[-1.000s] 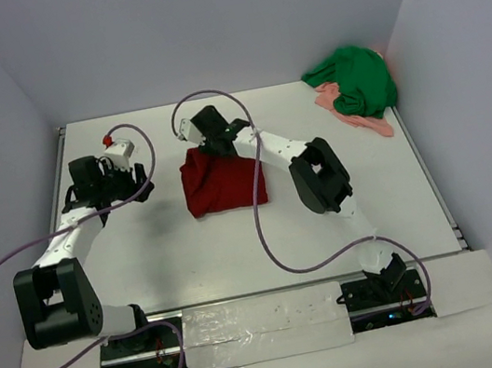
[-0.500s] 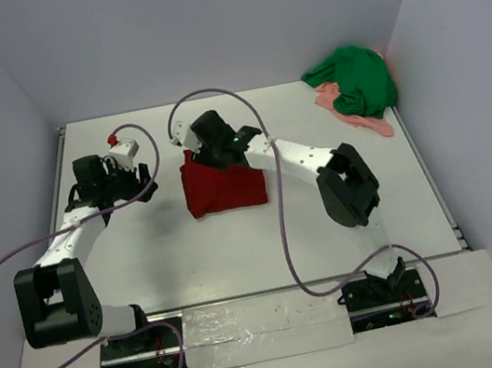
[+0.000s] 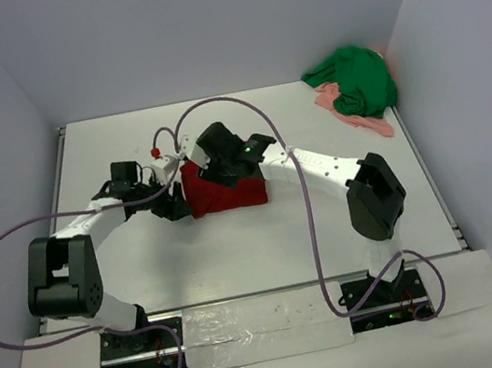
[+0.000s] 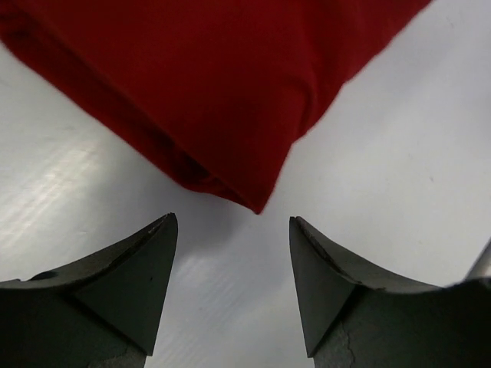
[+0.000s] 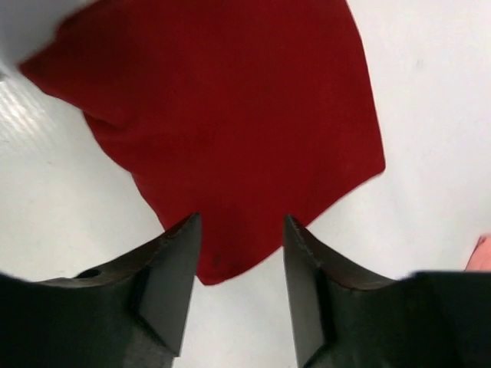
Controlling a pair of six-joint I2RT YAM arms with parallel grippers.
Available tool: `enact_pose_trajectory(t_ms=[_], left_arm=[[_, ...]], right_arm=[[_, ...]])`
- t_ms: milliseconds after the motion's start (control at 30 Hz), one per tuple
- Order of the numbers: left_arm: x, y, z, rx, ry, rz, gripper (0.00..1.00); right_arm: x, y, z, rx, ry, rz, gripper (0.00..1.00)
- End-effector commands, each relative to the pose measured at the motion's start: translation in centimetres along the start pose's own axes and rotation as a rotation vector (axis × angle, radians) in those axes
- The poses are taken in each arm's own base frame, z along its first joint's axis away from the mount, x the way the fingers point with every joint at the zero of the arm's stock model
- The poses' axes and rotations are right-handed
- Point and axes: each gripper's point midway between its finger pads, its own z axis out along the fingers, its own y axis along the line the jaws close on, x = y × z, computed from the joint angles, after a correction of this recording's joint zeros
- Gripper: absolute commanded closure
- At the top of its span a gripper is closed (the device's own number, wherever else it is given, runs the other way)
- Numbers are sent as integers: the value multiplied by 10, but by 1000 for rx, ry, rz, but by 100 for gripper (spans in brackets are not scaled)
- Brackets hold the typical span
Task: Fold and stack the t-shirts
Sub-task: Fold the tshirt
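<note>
The dark red t-shirt (image 3: 233,191) lies folded in a compact rectangle at the table's middle. My left gripper (image 3: 180,206) is open and low at its left near corner; in the left wrist view (image 4: 232,222) that corner of the red shirt (image 4: 215,84) points between the empty fingers. My right gripper (image 3: 203,165) is open above the shirt's middle; in the right wrist view (image 5: 242,218) a corner of the red shirt (image 5: 230,115) lies between the fingers, not held. The green t-shirt (image 3: 356,79) lies crumpled on the salmon-pink cloth (image 3: 363,120) at the far right corner.
Walls close the table on the left, back and right. Purple cables loop over both arms; the right arm's cable (image 3: 313,229) hangs across the table's near middle. An edge of the pink cloth (image 5: 483,257) shows in the right wrist view.
My left arm has swung right from the table's left side to the red shirt's left near corner. My right arm's elbow has moved right and nearer, its gripper staying over the shirt.
</note>
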Motion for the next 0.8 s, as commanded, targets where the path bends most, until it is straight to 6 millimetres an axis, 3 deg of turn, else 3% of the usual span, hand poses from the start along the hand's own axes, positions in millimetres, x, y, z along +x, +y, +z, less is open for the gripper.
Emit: enact_pose_trajectory(t_ms=[0, 200, 433, 767], left_arm=[[-17, -26, 5, 129, -23, 73, 31], [-28, -29, 14, 135, -23, 62, 31], [-23, -19, 27, 90, -15, 38, 31], [5, -2, 42, 37, 103, -33, 32]], right_arm=[[28, -8, 8, 39, 88, 68, 47], [53, -23, 17, -4, 127, 168, 66], [61, -26, 17, -48, 122, 216, 67], [48, -46, 7, -49, 86, 256, 66]])
